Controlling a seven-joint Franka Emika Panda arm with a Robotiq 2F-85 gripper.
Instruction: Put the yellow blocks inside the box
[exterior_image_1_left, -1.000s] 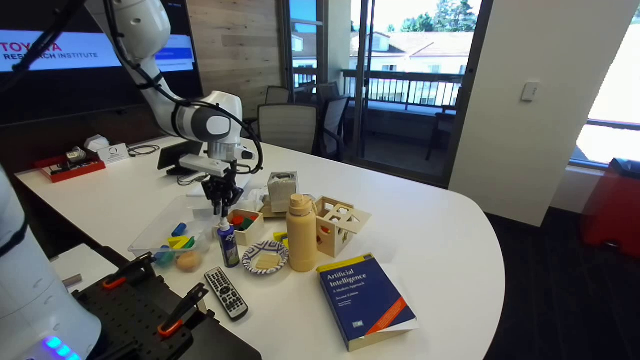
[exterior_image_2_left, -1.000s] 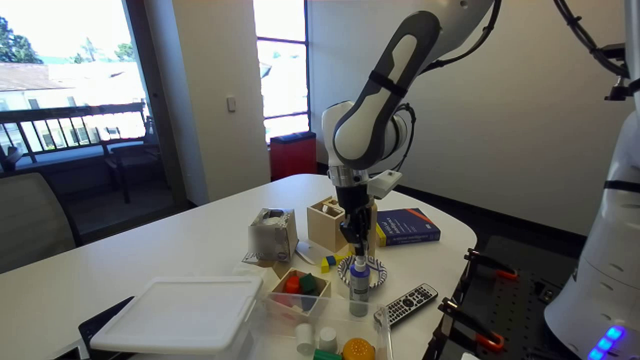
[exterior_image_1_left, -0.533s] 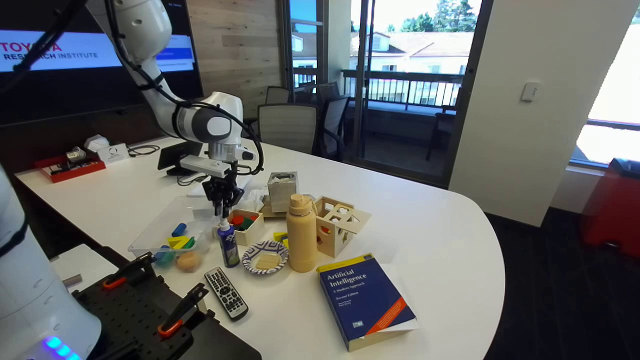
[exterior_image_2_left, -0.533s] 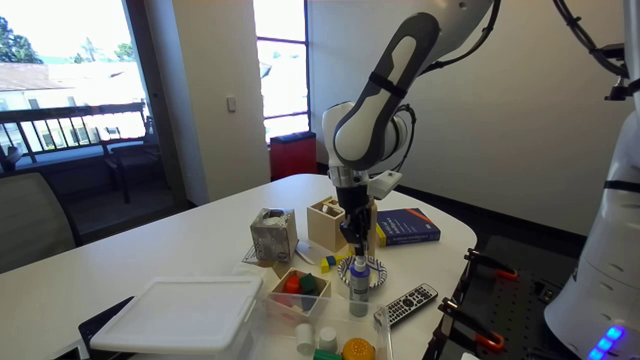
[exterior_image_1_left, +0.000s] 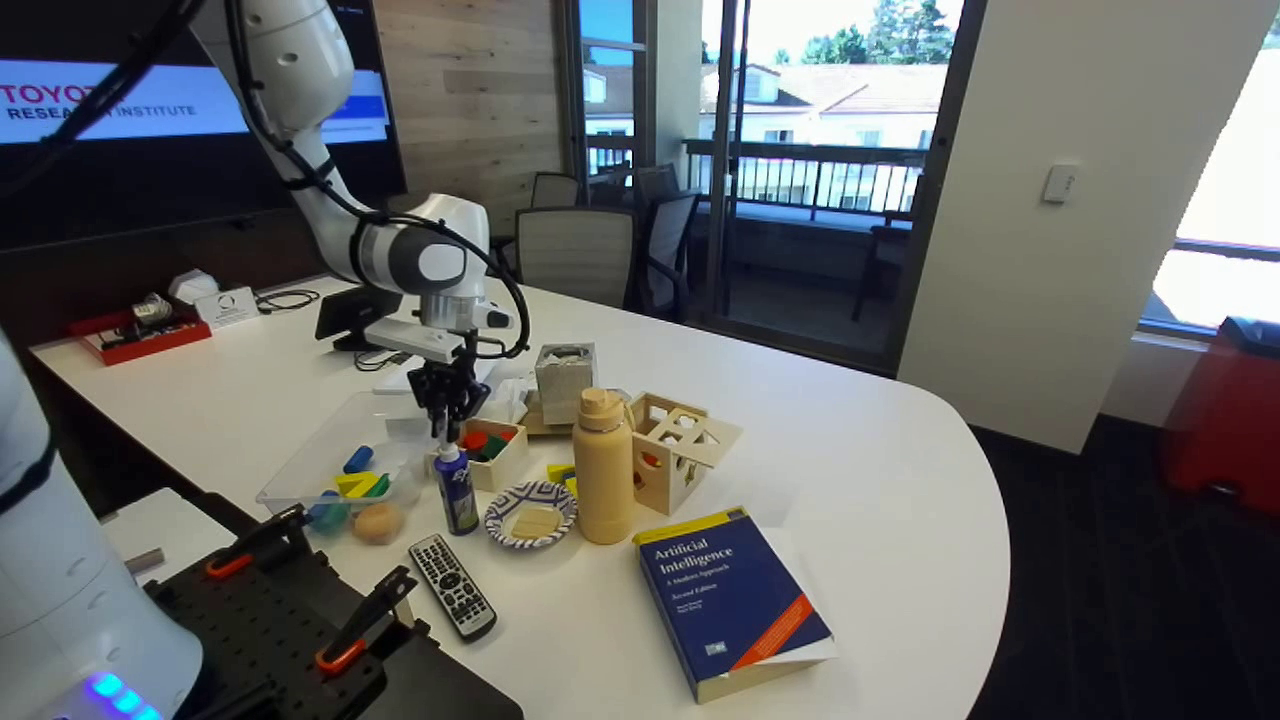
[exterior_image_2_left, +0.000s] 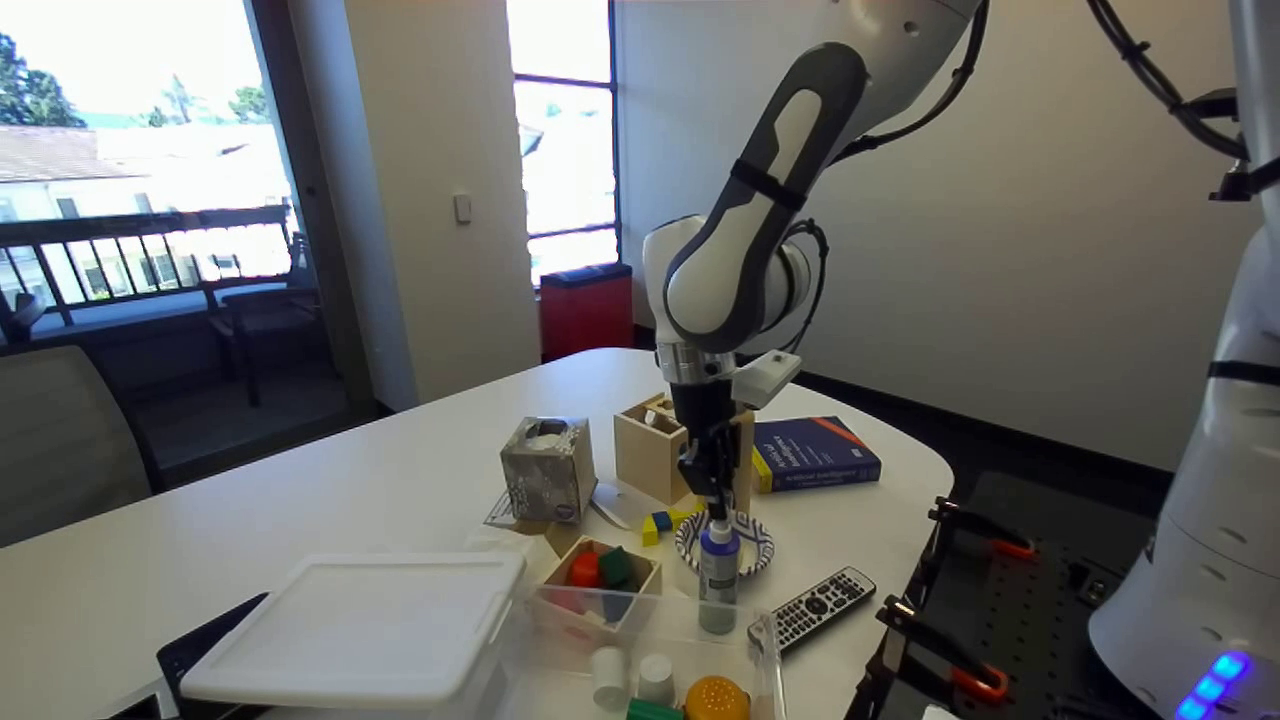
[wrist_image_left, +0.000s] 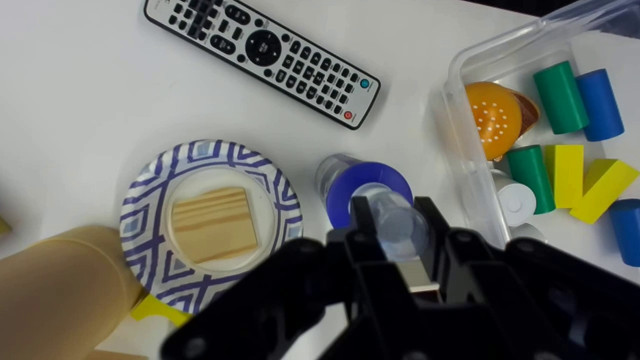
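The gripper (wrist_image_left: 392, 203) points downward at the upright spray bottle (exterior_image_1_left: 459, 497).

You have strong daylight through the glass door (exterior_image_1_left: 815, 180) and the tall window (exterior_image_2_left: 565, 150), which is burnt nearly white. Your tabletop (exterior_image_1_left: 880, 480) is bright with soft shadows, the floor (exterior_image_1_left: 1085, 620) dim. In the wrist view, your end effector (wrist_image_left: 393, 204) shows dark and slightly blurred.

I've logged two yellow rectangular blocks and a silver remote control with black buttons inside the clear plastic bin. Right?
Not quite: the silver remote control lies on the white table outside the clear plastic bin, as the wrist view shows. The two yellow rectangular blocks are inside.
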